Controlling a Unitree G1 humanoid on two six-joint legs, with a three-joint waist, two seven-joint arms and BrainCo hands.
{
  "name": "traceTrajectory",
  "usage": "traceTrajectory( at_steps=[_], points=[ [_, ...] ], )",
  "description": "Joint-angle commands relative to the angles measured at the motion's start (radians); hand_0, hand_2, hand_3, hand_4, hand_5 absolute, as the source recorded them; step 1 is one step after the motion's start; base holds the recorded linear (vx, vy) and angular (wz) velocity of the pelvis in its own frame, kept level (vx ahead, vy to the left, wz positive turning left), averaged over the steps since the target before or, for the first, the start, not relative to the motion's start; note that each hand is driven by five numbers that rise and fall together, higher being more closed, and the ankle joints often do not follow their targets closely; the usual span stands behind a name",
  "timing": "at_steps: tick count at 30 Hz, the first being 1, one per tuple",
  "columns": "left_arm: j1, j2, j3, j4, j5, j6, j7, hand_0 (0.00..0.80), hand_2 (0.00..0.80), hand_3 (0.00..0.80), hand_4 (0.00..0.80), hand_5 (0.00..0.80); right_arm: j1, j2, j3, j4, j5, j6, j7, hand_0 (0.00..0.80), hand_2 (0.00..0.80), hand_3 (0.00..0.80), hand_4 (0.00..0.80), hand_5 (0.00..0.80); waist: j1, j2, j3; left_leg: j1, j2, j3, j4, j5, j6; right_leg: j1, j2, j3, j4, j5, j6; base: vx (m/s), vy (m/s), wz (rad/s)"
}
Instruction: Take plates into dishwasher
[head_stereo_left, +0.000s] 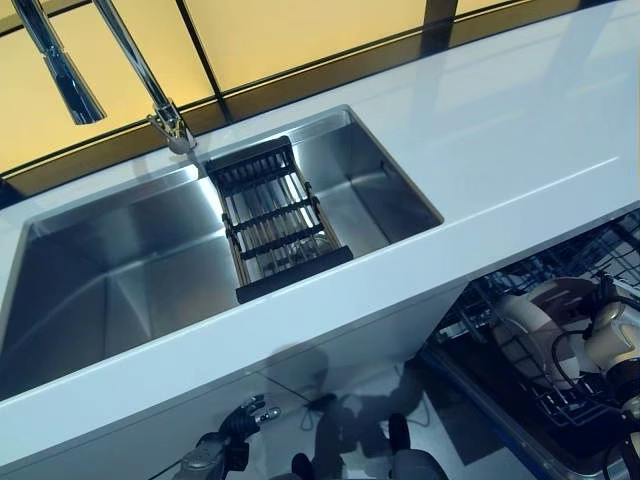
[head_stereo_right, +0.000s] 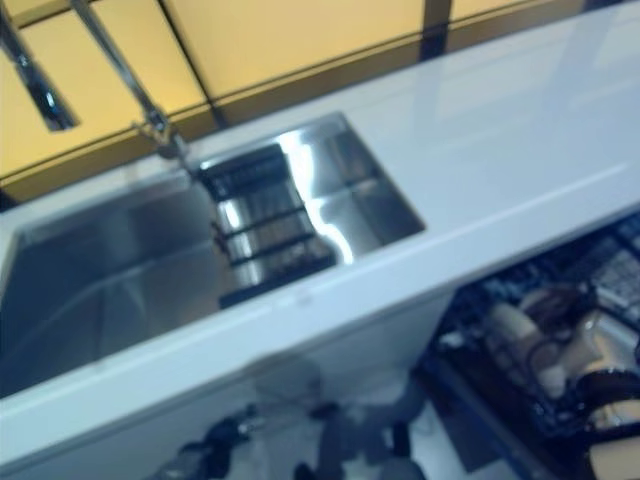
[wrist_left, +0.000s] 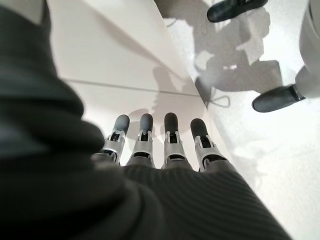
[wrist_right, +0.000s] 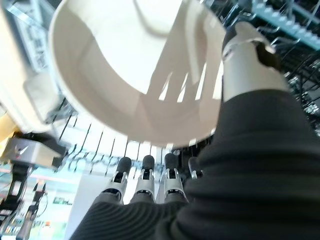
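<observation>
A white plate (head_stereo_left: 543, 318) stands on edge in the dark wire rack (head_stereo_left: 520, 392) of the open dishwasher at the lower right. My right hand (head_stereo_left: 612, 342) is just to the plate's right. In the right wrist view the plate (wrist_right: 135, 75) fills the space past my right hand (wrist_right: 146, 184). The fingers are straight and apart from it, casting shadows on it, and the thumb (wrist_right: 246, 60) lies by its rim. My left hand (head_stereo_left: 228, 438) hangs low in front of the counter's white face, fingers (wrist_left: 170, 135) relaxed and holding nothing.
A steel sink (head_stereo_left: 100, 270) is set in the white counter (head_stereo_left: 520, 130), with a black drying rack (head_stereo_left: 272, 222) across it and a tap (head_stereo_left: 150, 85) behind. Yellow panels line the back. The dishwasher rack juts out below the counter edge.
</observation>
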Motion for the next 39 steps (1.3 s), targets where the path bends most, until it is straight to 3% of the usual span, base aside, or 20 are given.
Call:
traceTrajectory(
  at_steps=[1, 13, 20, 27, 28, 31, 32, 34, 36, 38, 39],
  points=[
    [-0.017, 0.061, 0.013, 0.043, 0.029, -0.002, 0.016, 0.000, 0.000, 0.000, 0.000, 0.000, -0.046, 0.003, 0.013, 0.040, -0.021, -0.011, -0.009, 0.000, 0.000, 0.000, 0.000, 0.000, 0.016, -0.091, -0.082, -0.003, 0.016, -0.041, -0.002, -0.031, 0.016, 0.034, -0.033, -0.002, 0.002, -0.047, 0.074, 0.028, 0.035, -0.08],
    [-0.042, 0.065, 0.026, 0.085, 0.055, 0.011, 0.040, 0.000, 0.000, 0.000, 0.000, 0.000, -0.064, -0.101, -0.056, -0.010, 0.010, -0.026, 0.001, 0.000, 0.000, 0.000, 0.000, 0.000, 0.005, -0.156, -0.102, 0.026, 0.029, -0.004, -0.002, -0.038, 0.019, 0.048, -0.026, 0.010, 0.002, -0.042, 0.083, 0.012, 0.026, -0.03],
    [-0.057, 0.057, 0.035, 0.118, 0.021, 0.007, 0.063, 0.000, 0.000, 0.000, 0.000, 0.000, -0.065, -0.168, -0.112, 0.013, 0.056, -0.041, -0.003, 0.000, 0.000, 0.000, 0.000, 0.000, 0.000, -0.171, -0.113, 0.042, 0.028, 0.006, -0.002, -0.045, 0.023, 0.064, -0.028, 0.006, 0.002, -0.045, 0.081, 0.004, 0.057, -0.02],
    [-0.075, 0.061, 0.054, 0.171, 0.080, 0.031, 0.137, 0.000, 0.000, 0.000, 0.000, 0.000, 0.006, -0.182, -0.174, 0.041, 0.078, -0.040, -0.039, 0.000, 0.000, 0.000, 0.000, 0.000, 0.001, -0.182, -0.106, 0.053, 0.012, 0.004, 0.034, -0.069, 0.046, 0.070, -0.047, -0.005, 0.049, -0.067, 0.075, 0.000, 0.110, 0.00],
    [-0.093, 0.079, 0.045, 0.191, 0.129, 0.039, 0.150, 0.000, 0.000, 0.000, 0.000, 0.000, 0.017, -0.184, -0.178, 0.039, 0.082, -0.013, -0.034, 0.000, 0.000, 0.000, 0.000, 0.000, -0.003, -0.193, -0.082, 0.027, 0.002, 0.004, 0.128, -0.109, 0.062, 0.042, -0.066, 0.003, 0.112, -0.076, 0.077, -0.009, 0.079, -0.01],
    [-0.141, 0.127, 0.039, 0.191, 0.181, 0.100, 0.160, 0.000, 0.000, 0.000, 0.000, 0.000, 0.030, -0.178, -0.184, 0.030, 0.142, 0.014, -0.084, 0.000, 0.000, 0.000, 0.000, 0.000, -0.008, -0.224, -0.014, -0.047, -0.025, 0.000, 0.291, -0.192, 0.102, -0.033, -0.119, 0.008, 0.124, -0.003, 0.110, -0.080, 0.037, -0.04],
    [-0.154, 0.137, 0.037, 0.189, 0.205, 0.114, 0.166, 0.000, 0.000, 0.000, 0.000, 0.000, 0.032, -0.166, -0.188, 0.033, 0.159, 0.005, -0.104, 0.000, 0.000, 0.000, 0.000, 0.000, -0.008, -0.227, 0.010, -0.056, -0.032, 0.010, 0.300, -0.201, 0.101, -0.050, -0.141, -0.014, 0.072, 0.080, 0.130, -0.156, 0.044, -0.10],
    [-0.154, 0.156, 0.030, 0.182, 0.203, 0.131, 0.179, 0.000, 0.000, 0.000, 0.000, 0.000, 0.046, -0.147, -0.201, 0.004, 0.164, -0.002, -0.121, 0.000, 0.000, 0.000, 0.000, 0.000, -0.016, -0.216, 0.040, -0.057, -0.038, 0.023, 0.265, -0.183, 0.098, -0.090, -0.150, -0.030, 0.055, 0.128, 0.140, -0.234, 0.122, -0.27],
    [-0.138, 0.168, 0.038, 0.169, 0.188, 0.155, 0.194, 0.000, 0.000, 0.000, 0.000, 0.000, 0.066, -0.140, -0.225, -0.032, 0.145, 0.007, -0.094, 0.000, 0.000, 0.000, 0.000, 0.000, -0.014, -0.201, 0.048, -0.057, -0.037, 0.036, 0.226, -0.156, 0.101, -0.109, -0.147, -0.046, 0.096, 0.109, 0.134, -0.273, 0.130, -0.63],
    [-0.119, 0.195, 0.059, 0.174, 0.170, 0.190, 0.212, 0.000, 0.000, 0.000, 0.000, 0.000, 0.103, -0.129, -0.256, -0.063, 0.135, 0.014, -0.064, 0.000, 0.000, 0.000, 0.000, 0.000, -0.008, -0.172, 0.042, -0.070, -0.025, 0.036, 0.163, -0.103, 0.109, -0.110, -0.138, -0.043, 0.188, 0.054, 0.110, -0.342, 0.076, -1.10],
    [-0.113, 0.203, 0.076, 0.185, 0.164, 0.202, 0.234, 0.000, 0.000, 0.000, 0.000, 0.000, 0.127, -0.108, -0.263, -0.070, 0.126, 0.015, -0.058, 0.000, 0.000, 0.000, 0.000, 0.000, 0.006, -0.155, 0.033, -0.084, -0.008, 0.047, 0.138, -0.076, 0.115, -0.100, -0.148, -0.064, 0.283, 0.018, 0.093, -0.334, 0.001, -0.61]
  ],
)
